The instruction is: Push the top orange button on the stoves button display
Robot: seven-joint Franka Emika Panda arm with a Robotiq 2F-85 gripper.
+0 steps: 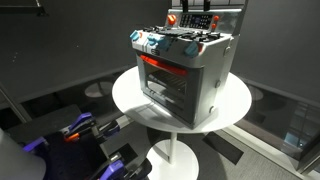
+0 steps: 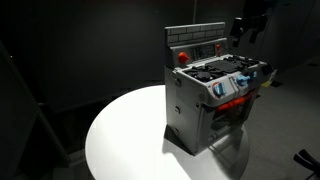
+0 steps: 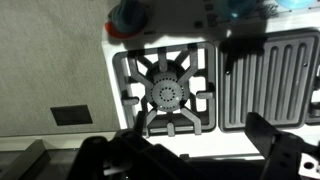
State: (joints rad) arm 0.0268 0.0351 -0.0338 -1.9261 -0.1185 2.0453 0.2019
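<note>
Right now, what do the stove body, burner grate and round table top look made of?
Boxy silver-grey toy stove body: likely moulded plastic, satin metallic paint; soft dull sheen. Dark star-shaped burner grate: probably matte plastic, cast-iron look; rounded moulded edges. Round white table top: smooth, slight sheen, laminate or painted; can't tell which.

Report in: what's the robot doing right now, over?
Fingers open, empty, above the stove. Button display not yet touched. Nothing blocking it.

Opposite oblique views of stove [image 1: 185,75]; wrist overhead
</note>
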